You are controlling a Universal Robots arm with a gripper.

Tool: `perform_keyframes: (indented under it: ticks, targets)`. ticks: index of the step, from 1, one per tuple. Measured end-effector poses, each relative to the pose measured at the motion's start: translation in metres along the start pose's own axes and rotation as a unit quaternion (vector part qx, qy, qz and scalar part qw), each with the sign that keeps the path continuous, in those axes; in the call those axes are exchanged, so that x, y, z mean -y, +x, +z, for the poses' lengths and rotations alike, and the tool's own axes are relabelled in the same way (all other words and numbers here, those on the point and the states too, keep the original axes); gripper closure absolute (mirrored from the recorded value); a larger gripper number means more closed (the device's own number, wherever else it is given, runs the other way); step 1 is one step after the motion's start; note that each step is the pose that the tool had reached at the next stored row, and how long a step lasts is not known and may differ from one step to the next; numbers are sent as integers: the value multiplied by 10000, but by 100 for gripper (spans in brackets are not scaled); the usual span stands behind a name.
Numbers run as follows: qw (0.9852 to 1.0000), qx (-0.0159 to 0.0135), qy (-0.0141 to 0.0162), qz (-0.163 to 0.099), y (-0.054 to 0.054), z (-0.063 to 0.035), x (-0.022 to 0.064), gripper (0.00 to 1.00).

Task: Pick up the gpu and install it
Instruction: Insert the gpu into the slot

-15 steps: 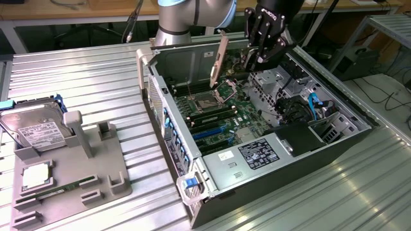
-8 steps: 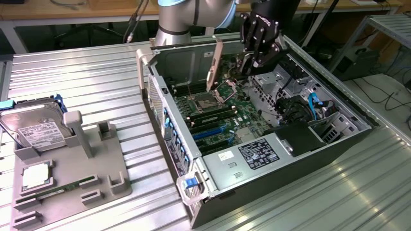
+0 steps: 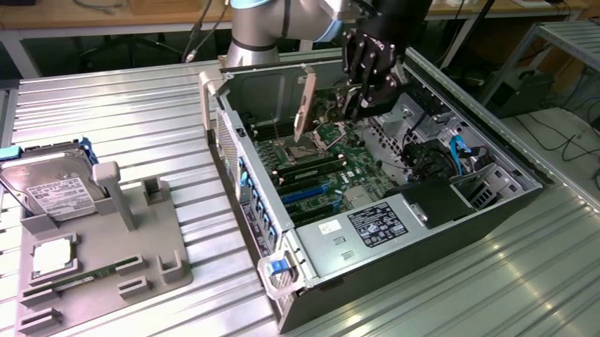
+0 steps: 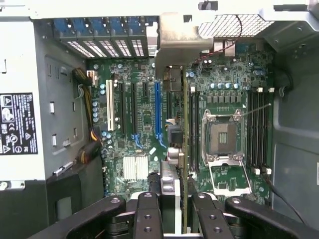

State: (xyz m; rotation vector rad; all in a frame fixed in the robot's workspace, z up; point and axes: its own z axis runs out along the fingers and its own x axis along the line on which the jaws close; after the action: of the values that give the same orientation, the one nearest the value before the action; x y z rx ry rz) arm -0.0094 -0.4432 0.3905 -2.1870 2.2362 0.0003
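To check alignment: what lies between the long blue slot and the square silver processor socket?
In the wrist view, the thin green gpu card, held edge-on by the black fingers.

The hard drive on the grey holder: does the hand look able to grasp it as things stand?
Probably not now: the hand is shut on the gpu over the motherboard, so it is occupied. The hard drive itself lies uncovered.

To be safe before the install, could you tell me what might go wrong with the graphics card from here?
The gpu, held edge-down in the gripper above the motherboard, seems to hang beside the blue slot rather than over it, so it might miss it. The open CPU socket lies close beside the gpu; a slip could strike it.
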Motion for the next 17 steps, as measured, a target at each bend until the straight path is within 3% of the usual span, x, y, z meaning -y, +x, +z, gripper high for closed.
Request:
perform_keyframes:
  ticks: [7, 12, 14, 17]
  targets:
    - [10000, 0, 0, 0, 4, 129, -125, 71]
    - [10000, -1, 2, 0, 6, 219, -165, 71]
    - [10000, 0, 31, 0, 7, 265, -183, 71]
    - [10000, 1, 52, 0, 7, 313, -208, 71]
